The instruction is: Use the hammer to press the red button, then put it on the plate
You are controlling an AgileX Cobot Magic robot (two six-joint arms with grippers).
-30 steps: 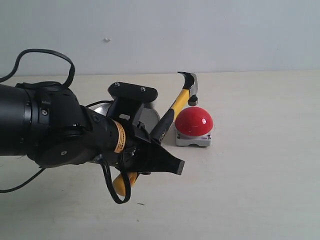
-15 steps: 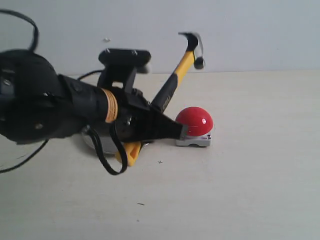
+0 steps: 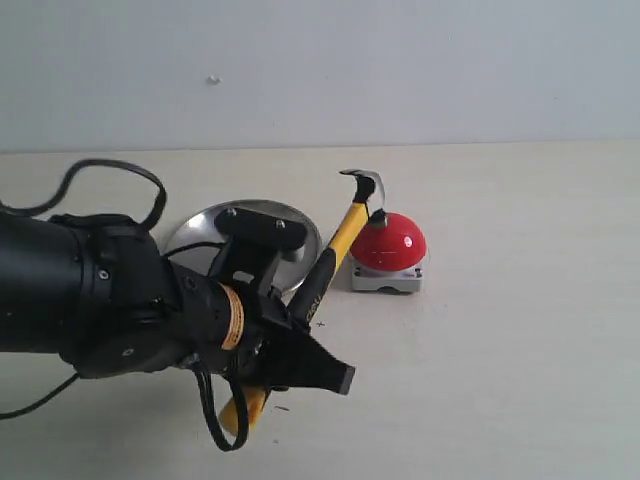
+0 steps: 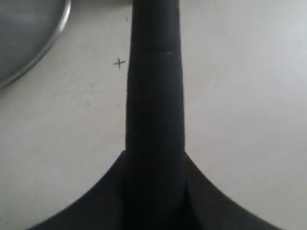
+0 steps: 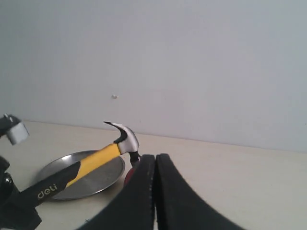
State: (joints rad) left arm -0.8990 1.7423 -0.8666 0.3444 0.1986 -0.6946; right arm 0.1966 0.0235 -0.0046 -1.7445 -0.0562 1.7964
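- Jaws on the left gripper [image 3: 330, 372] are clamped around the black lower part of the hammer [image 3: 340, 235] in the exterior view. The handle slants up to the right, and the dark head sits on top of the red button [image 3: 392, 245], touching it as far as I can see. The yellow loop end pokes out below the gripper. The plate [image 3: 195, 232] is behind the arm, left of the button.
- Left wrist view: the black hammer [image 4: 154, 96] handle runs straight out of the left gripper [image 4: 154, 196], squeezed from both sides. The plate [image 4: 29, 48] rim shows in one corner, and there's a tiny cross mark [image 4: 119, 63] on the table [image 4: 240, 96].
- Right wrist view: the right gripper [image 5: 154, 191] has its jaws pressed together with nothing in them. Beyond it are the hammer [image 5: 96, 155], the plate [image 5: 100, 179] and a sliver of the red button [image 5: 128, 176].
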